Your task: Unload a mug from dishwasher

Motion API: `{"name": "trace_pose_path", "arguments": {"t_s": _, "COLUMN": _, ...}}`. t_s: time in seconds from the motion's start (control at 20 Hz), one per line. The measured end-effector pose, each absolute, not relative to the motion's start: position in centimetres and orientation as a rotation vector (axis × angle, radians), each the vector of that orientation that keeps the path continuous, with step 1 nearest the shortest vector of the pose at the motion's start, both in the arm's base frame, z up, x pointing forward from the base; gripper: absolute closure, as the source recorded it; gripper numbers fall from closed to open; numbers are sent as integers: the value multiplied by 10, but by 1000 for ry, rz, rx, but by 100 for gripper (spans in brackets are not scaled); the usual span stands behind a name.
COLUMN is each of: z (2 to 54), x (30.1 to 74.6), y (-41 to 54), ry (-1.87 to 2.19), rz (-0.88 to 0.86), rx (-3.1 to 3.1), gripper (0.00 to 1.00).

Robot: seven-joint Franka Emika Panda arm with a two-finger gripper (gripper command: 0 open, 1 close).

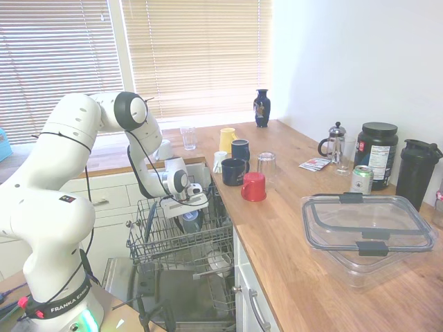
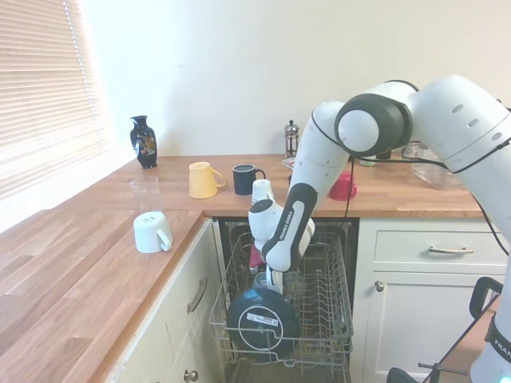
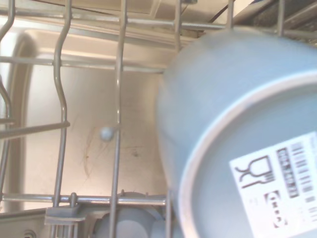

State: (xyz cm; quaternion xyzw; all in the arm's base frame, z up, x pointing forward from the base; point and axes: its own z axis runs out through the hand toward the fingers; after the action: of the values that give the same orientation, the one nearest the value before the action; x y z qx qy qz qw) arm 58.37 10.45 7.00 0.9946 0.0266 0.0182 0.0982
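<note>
Slate-blue dish close under gripper, down inside wire rack of open dishwasher; dish on its edge, base with printed label filling wrist view. Fingers open or closed: cannot tell, hidden behind wrist and rack. Same round dish standing at rack front. Above on wooden worktop: red mug, navy mugs, yellow mug.
</note>
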Motion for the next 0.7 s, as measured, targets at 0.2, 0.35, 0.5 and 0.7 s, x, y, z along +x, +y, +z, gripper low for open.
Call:
{"name": "trace_pose_path", "arguments": {"t_s": 0.2, "z": 62, "x": 582, "y": 109, "ry": 94, "rz": 50, "rx": 2950, "gripper": 100}}
{"name": "trace_pose_path", "arguments": {"t_s": 0.35, "z": 59, "x": 581, "y": 113, "ry": 109, "rz": 68, "rx": 2969, "gripper": 100}}
{"name": "trace_pose_path", "arguments": {"t_s": 0.5, "z": 59, "x": 583, "y": 111, "ry": 110, "rz": 80, "rx": 2980, "gripper": 100}}
{"name": "trace_pose_path", "arguments": {"t_s": 0.7, "z": 57, "x": 582, "y": 111, "ry": 99, "rz": 86, "rx": 2988, "gripper": 100}}
